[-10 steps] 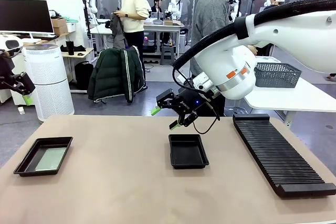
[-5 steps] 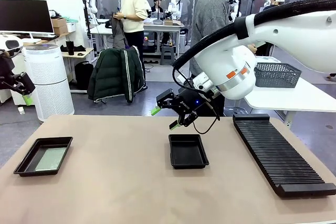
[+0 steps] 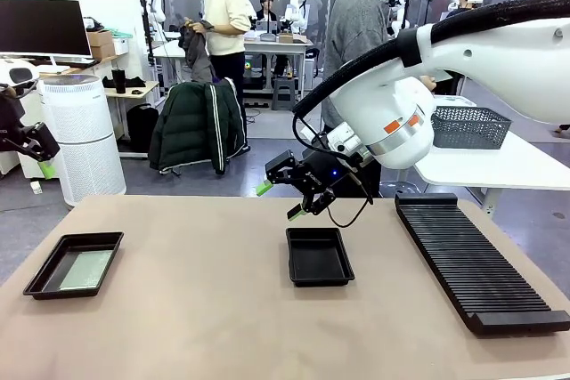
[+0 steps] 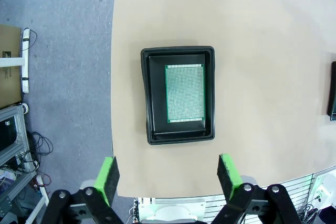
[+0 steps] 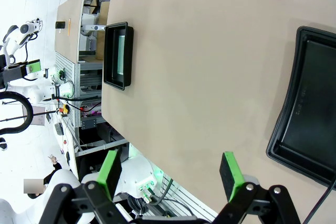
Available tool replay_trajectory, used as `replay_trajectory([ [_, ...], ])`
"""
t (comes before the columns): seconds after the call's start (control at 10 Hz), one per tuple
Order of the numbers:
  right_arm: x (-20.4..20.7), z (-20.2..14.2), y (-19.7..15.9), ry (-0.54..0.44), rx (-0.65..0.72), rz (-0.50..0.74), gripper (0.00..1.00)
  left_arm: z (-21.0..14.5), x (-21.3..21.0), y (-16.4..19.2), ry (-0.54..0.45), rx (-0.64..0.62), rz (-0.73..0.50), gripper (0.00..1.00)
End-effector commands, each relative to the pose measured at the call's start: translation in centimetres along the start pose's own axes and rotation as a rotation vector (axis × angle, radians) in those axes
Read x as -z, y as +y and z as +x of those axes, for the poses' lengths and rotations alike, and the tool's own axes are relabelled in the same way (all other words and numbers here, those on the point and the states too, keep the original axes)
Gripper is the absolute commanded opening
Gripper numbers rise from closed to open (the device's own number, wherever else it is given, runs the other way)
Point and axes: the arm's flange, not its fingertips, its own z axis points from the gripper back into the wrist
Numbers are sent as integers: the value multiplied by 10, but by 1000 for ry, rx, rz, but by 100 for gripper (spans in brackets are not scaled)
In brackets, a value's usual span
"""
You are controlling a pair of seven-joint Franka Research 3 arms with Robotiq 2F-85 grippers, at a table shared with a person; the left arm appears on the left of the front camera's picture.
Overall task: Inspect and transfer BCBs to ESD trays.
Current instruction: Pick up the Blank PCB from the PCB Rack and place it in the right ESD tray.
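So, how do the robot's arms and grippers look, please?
The right arm is white and rounded, with an orange mark and a black ribbed hose along it. The right gripper and the left gripper are black with green pads.

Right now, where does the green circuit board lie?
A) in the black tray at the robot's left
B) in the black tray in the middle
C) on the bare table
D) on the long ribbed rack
A: the green board lies flat inside the left tray, while the middle tray holds nothing.
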Motion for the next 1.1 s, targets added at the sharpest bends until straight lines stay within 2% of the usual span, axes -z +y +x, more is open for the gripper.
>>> replay_trajectory([
  [0.0,0,0,0,-4,10,-1,100,0,1,2,-1,4,0,100],
  [1.0,0,0,0,-4,10,-1,100,0,1,2,-1,4,0,100],
])
